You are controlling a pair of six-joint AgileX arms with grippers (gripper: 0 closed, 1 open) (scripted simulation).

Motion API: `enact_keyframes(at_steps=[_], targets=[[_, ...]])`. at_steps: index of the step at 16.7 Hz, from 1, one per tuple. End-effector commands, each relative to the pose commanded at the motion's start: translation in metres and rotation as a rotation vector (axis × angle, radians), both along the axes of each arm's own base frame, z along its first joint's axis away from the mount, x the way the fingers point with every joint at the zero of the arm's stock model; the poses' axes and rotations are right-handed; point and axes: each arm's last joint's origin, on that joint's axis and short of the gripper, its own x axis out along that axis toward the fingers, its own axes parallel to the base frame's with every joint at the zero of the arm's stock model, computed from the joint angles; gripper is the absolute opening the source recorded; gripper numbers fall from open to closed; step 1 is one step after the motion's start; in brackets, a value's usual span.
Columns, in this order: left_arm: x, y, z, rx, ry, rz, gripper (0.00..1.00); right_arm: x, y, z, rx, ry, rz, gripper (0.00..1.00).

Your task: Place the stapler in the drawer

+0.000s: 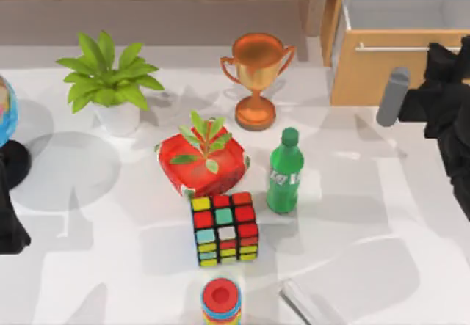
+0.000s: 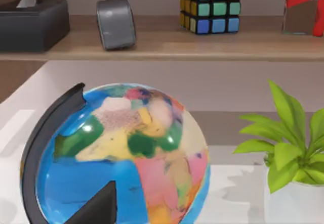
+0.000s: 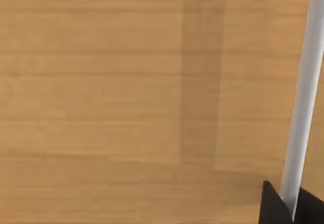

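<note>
Right gripper (image 1: 440,90), its grasp impossible to tell, sits at the drawer (image 1: 400,72) handle (image 3: 304,92); the stapler (image 1: 308,303) waits near the table's front edge.

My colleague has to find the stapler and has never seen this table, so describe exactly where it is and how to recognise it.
Start at the green bottle near the middle of the table and go toward the near edge. The stapler lies there flat, right of the stack of coloured rings. It is the one pale grey, slim, elongated thing among brightly coloured neighbours.
</note>
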Motion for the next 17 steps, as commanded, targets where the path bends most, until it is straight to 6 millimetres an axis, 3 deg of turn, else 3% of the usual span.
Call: enact_keyframes(at_steps=[5,12,17], targets=[[0.000,0.000,0.000,0.000,0.000,0.000,1.00,-0.042,0.000,0.000,-0.003,0.002,0.003,0.00],[0.000,0.000,0.000,0.000,0.000,0.000,1.00,-0.049,0.000,0.000,-0.001,-0.002,0.001,0.00],[0.000,0.000,0.000,0.000,0.000,0.000,1.00,-0.091,0.000,-0.002,-0.006,0.006,-0.002,0.00]])
